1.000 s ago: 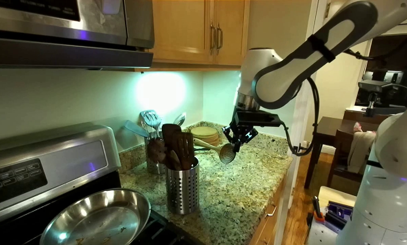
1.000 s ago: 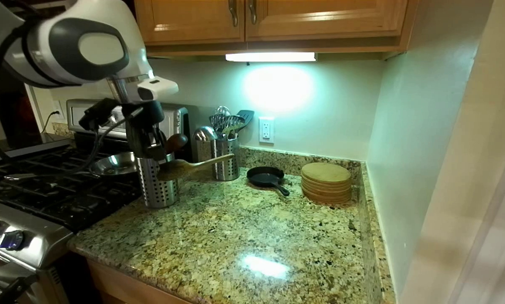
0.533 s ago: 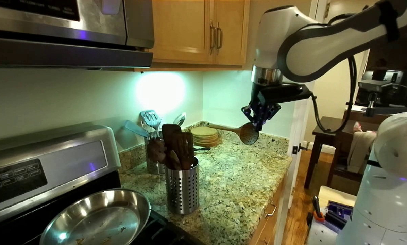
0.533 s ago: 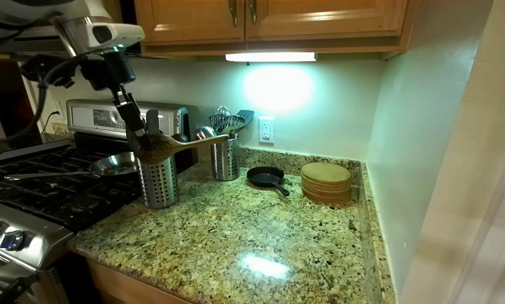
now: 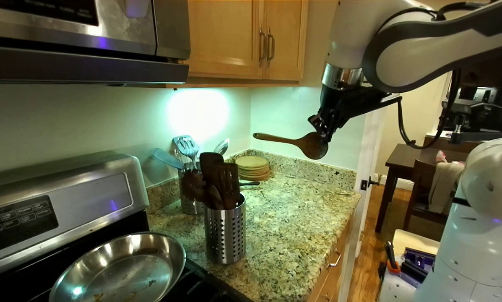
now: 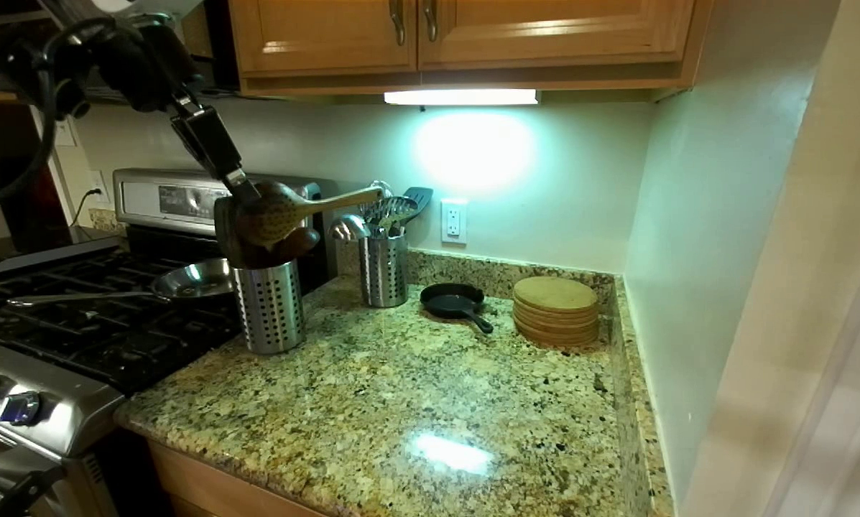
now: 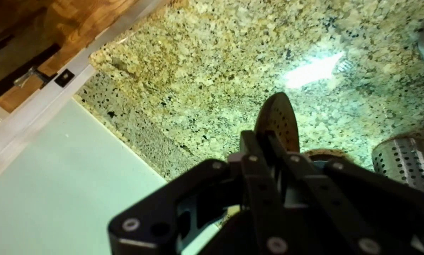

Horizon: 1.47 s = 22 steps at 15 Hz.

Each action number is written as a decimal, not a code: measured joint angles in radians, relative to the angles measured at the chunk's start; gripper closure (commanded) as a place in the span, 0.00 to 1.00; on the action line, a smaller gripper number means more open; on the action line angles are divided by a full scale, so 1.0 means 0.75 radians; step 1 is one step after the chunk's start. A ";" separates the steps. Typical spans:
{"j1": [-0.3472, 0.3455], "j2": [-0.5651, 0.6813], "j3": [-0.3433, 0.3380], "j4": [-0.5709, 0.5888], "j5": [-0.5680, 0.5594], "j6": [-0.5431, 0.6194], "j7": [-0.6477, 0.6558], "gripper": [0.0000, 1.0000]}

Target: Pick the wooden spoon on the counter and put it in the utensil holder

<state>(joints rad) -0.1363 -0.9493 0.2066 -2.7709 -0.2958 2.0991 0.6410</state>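
Off the counter (image 5: 292,235), the wooden spoon (image 5: 313,147) hangs in the air by its perforated bowl. My gripper (image 5: 327,137) is shut on the bowl's edge, and the long handle points away from it, roughly level. In the wrist view the spoon bowl (image 7: 281,117) juts out past the closed fingertips; its handle is hidden there. The utensil holder (image 5: 225,235) is a perforated metal cylinder beside the stove, with several dark brown utensils standing in it. In an exterior view the held spoon (image 6: 275,215) overlaps those utensils, above the holder (image 6: 270,312); the gripper (image 6: 246,194) comes down from the upper left.
A second perforated cylinder (image 6: 385,273) with metal utensils stands at the back wall. Near it are a small black skillet (image 6: 450,300) and a stack of round boards (image 6: 555,312). A steel frying pan (image 5: 120,268) sits on the stove. Cabinets (image 5: 234,42) hang above the counter.
My gripper has risen and drawn back with the spoon, rightward in one exterior picture and leftward in the opposite one. The spoon's handle has stayed roughly level. The holder has stayed put.
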 measured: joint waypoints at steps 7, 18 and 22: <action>-0.050 -0.044 -0.003 0.001 -0.277 0.023 -0.221 0.95; -0.055 -0.051 -0.001 0.001 -0.357 0.146 -0.247 0.92; -0.055 -0.051 -0.001 0.001 -0.357 0.146 -0.247 0.95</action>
<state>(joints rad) -0.1778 -0.9877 0.2059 -2.7703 -0.5637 2.2087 0.4558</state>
